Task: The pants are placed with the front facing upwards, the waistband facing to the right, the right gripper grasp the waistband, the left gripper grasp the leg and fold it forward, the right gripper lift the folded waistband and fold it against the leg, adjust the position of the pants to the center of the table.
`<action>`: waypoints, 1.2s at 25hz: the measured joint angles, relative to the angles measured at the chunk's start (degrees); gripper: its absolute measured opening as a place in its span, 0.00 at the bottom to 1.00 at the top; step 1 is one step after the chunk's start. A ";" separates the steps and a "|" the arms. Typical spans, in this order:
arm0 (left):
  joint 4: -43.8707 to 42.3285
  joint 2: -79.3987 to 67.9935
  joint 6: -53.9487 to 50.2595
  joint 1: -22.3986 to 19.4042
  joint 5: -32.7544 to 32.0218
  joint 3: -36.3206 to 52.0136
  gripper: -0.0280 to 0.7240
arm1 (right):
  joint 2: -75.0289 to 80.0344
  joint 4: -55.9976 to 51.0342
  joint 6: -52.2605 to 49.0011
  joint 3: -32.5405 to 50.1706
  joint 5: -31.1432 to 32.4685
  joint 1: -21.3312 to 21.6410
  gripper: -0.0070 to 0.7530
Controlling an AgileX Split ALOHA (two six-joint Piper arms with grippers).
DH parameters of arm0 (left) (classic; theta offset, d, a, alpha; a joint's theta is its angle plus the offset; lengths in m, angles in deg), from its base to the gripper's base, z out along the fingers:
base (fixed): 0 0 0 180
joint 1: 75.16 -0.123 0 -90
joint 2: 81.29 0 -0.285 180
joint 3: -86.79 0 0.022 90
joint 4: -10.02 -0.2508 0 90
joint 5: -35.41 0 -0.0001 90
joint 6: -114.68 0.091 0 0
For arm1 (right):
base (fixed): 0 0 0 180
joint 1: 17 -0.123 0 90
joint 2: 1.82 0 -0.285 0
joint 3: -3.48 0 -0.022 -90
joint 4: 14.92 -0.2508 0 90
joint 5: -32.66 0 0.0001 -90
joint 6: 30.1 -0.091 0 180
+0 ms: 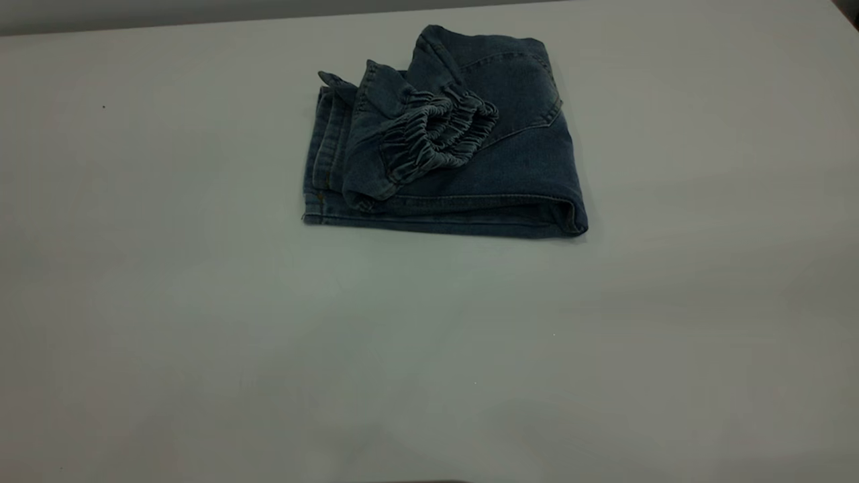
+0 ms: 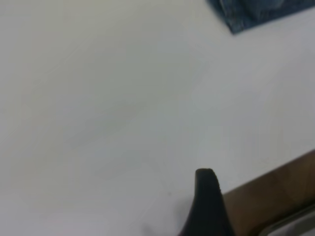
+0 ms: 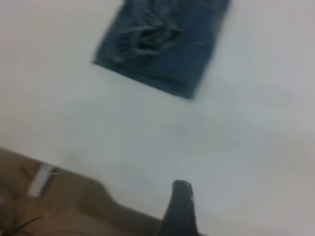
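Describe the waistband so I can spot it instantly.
On the white table lies one folded bundle, the pants. On top of it, left of middle, sits the waistband: a paler strip puckered into many small ridges, unlike the flat denim and straight stitched hems around it.

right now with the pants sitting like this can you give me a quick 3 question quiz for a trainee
1. True or false: the pants lie folded on the table.
2. Where does the waistband sit? A) tucked out of sight beneath the fold B) bunched on top of the fold C) hanging off the table edge
3. Fill in: in the exterior view, ____ pincer touches the pants.

Key:
1. True: they lie in a compact folded stack.
2. B: the gathered band shows on top of the denim.
3. Neither. The left pincer's finger and the right pincer's finger appear only in their own wrist views, over bare table far from the pants.
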 joint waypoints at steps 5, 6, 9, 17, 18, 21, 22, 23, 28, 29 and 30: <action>0.00 4.23 0.00 0.00 0.00 6.24 0.68 | -3.45 4.83 -1.74 3.57 0.24 0.00 0.75; 0.00 4.98 0.00 0.00 0.00 7.37 0.68 | -4.05 5.49 -2.14 4.63 0.24 0.00 0.75; 0.00 6.91 0.00 0.00 0.00 10.04 0.68 | -5.70 6.73 -2.34 7.53 0.27 0.00 0.75; 0.05 11.10 -1.77 0.00 0.00 15.42 0.68 | -10.87 8.43 -3.31 11.24 0.39 0.00 0.75; 0.05 11.64 -2.19 0.00 0.00 16.04 0.68 | -11.52 8.63 -3.31 11.69 0.33 0.00 0.75; 0.05 12.69 -2.61 0.00 0.00 18.19 0.68 | -12.90 9.47 -3.31 13.49 0.28 0.00 0.75; 0.05 12.82 -2.69 0.00 0.00 18.83 0.68 | -13.13 9.62 -3.31 13.62 0.28 0.00 0.75; 0.11 12.87 -2.74 0.00 0.00 19.12 0.68 | -13.21 9.62 -3.42 13.69 0.28 0.00 0.75; 0.62 12.94 -4.45 0.00 0.30 19.54 0.68 | -13.40 11.01 -5.33 13.73 -0.11 0.00 0.75; 1.00 12.94 -4.96 0.00 0.40 19.76 0.68 | -13.40 11.48 -5.96 13.73 -0.48 0.00 0.75; 1.54 12.94 -5.12 0.00 0.90 20.15 0.68 | -13.40 11.80 -6.49 13.73 -0.74 0.00 0.75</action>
